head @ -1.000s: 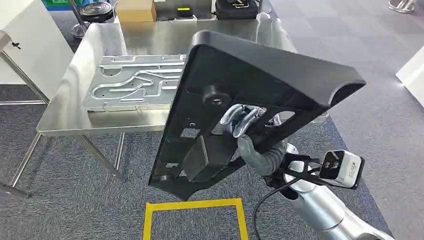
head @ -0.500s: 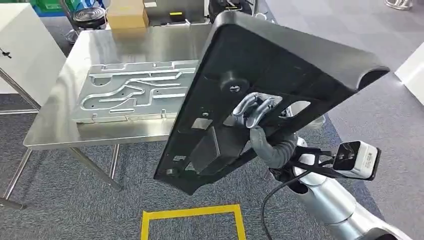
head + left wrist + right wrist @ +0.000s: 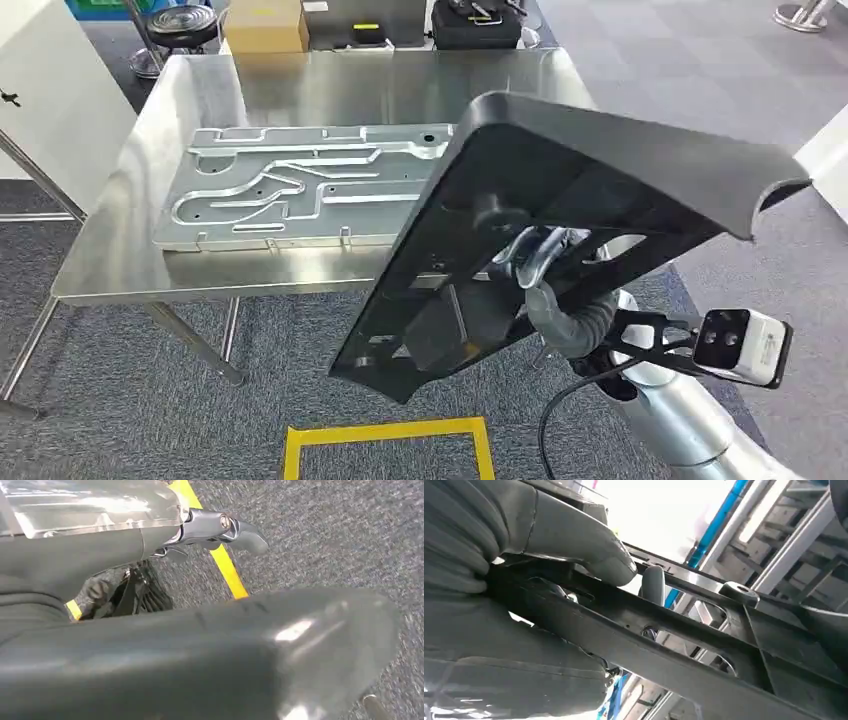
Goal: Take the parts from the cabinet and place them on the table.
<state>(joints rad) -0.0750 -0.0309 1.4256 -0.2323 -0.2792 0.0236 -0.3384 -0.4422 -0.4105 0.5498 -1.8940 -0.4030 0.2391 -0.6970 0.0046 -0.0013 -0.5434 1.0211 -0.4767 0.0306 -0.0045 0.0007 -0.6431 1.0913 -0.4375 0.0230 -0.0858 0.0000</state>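
Observation:
A large black plastic panel (image 3: 600, 170) hangs tilted in the air in front of the steel table's (image 3: 400, 85) near right corner. My right hand (image 3: 535, 260) grips it from beneath, through an opening in its ribbed underside. In the right wrist view the thumb (image 3: 574, 535) presses on a black bar of the panel (image 3: 649, 645). A silver machined metal plate (image 3: 300, 190) lies flat on the table, left of the panel. My left hand (image 3: 220, 527) hangs over the carpet and holds nothing, its fingers apart.
A cardboard box (image 3: 265, 25), a black case (image 3: 475, 20) and a stool (image 3: 185, 20) stand behind the table. A white cabinet (image 3: 50, 90) is at the left. A yellow tape square (image 3: 390, 440) marks the carpet in front of me.
The camera has shifted. The panel has sunk lower and to the right in the picture and tilted flatter, uncovering more of the metal plate. My right hand still grips it.

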